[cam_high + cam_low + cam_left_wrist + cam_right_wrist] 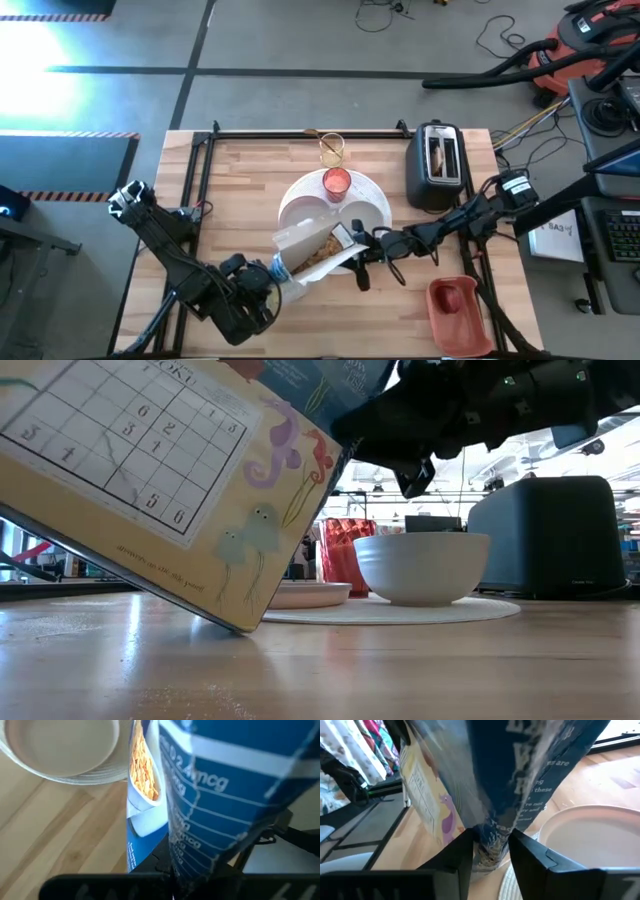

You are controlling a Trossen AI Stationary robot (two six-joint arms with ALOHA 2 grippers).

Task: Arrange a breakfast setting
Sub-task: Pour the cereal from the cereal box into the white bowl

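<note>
A blue cereal box with a puzzle panel slants above the white bowl and the large white plate. Cereal shows in its open end. My left gripper is shut on the box's upper part. My right gripper comes in level from the table's right and is shut on the box's open upper end. A red cup stands on the far part of the plate and a clear glass beyond it. Toast, fruit and spoon do not show plainly. My left gripper holds the box's upper part, coming slanting down from the table's near left. The box rises tilted toward the plate. Whether its low corner touches the table I cannot tell. My right gripper pinches a crumpled blue edge of the box's open upper end between its two fingers. The fingers lie level, coming from the table's right. The box stands tilted above them.
A black toaster stands at the far right of the table. A red tray lies at the near right corner. Bare wood lies left of the plate. A black rail runs along the far edge.
</note>
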